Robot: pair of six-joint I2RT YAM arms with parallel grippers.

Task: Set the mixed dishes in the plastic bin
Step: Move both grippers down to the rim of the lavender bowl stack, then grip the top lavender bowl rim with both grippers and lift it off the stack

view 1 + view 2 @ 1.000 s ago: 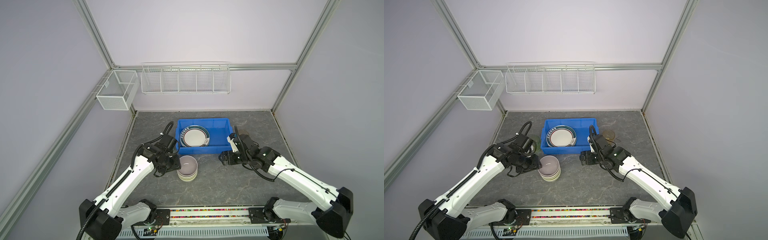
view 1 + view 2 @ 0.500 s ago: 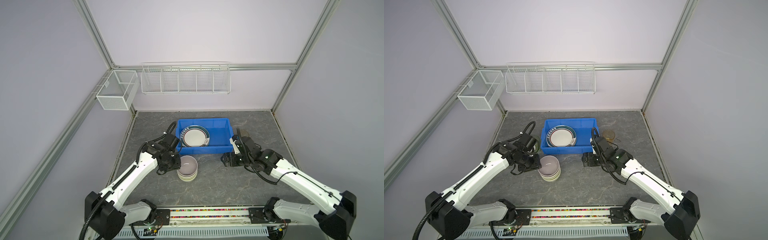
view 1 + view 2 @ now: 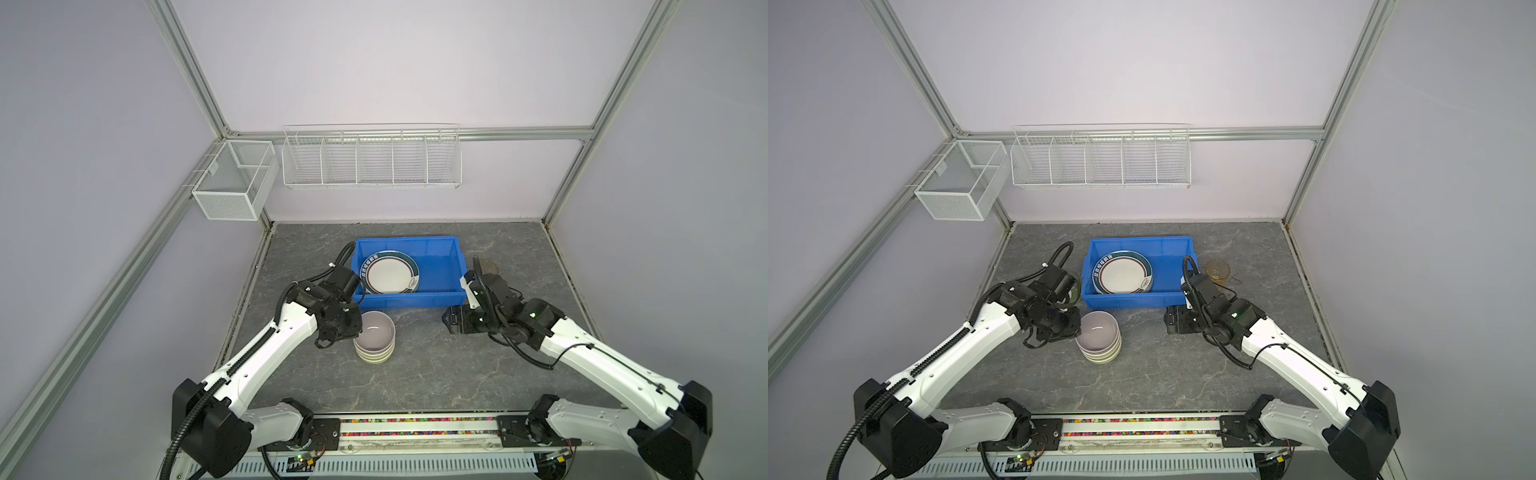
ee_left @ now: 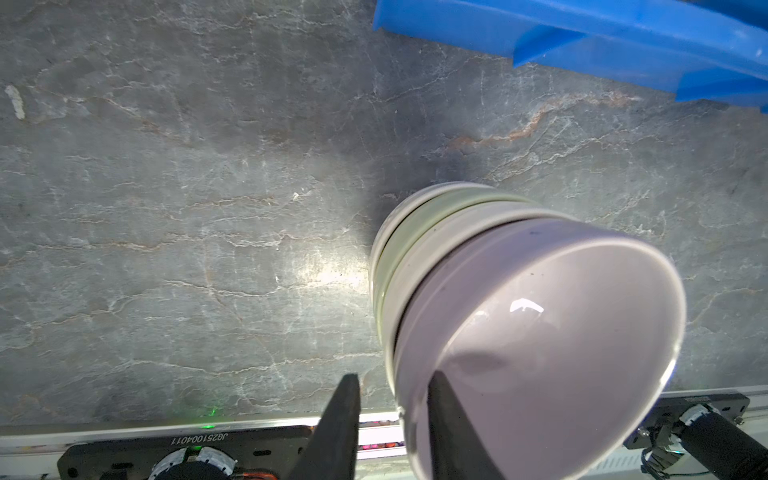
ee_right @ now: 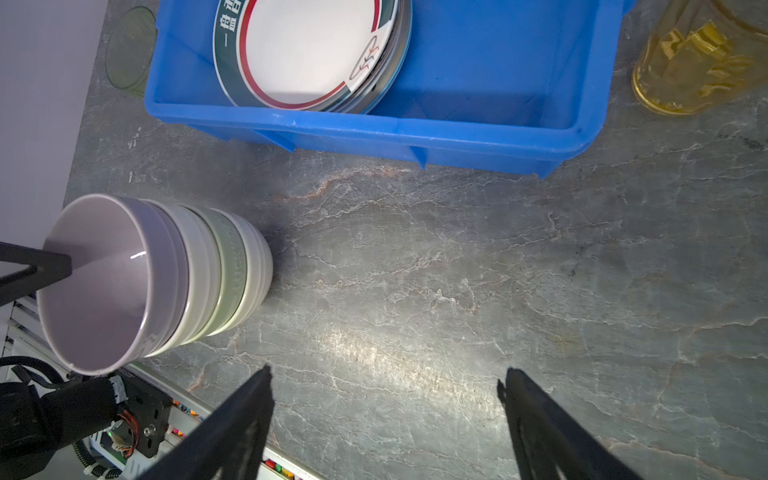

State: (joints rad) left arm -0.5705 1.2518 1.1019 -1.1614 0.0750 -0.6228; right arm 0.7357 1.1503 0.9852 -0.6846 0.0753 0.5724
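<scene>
Bin (image 3: pixel 409 300): blue, on the table (image 3: pixel 436 374), nearer the far edge than the front edge, roughly midway between the side edges

Plates (image 3: pixel 390 272): stacked inside the bin, in its left half, close against the left wall. Top plate is white with a teal and red rim

Bowls (image 3: pixel 375 347): nested stack standing on the table just in front of the bin's front-left corner, not touching the bin. Lilac bowl (image 4: pixel 540 332) on top, with cream and pale green ones beneath

Left pincer (image 4: pixel 390 380): fingers apart, straddling the lilac bowl's rim on the side facing the table's left edge. One finger (image 4: pixel 446 415) is inside the bowl. The other is outside, with a gap visible between it and the wall, so nothing is clamped

Right pincer (image 5: pixel 386 376): fingers wide apart, nothing between them, over bare table in front of the bin's front-right corner

Amber cup (image 3: pixel 1217 272): on the table just beside the bin's right end, outside it

Green cup (image 5: pixel 129 50): on the table by the bin's left end, outside it
</scene>
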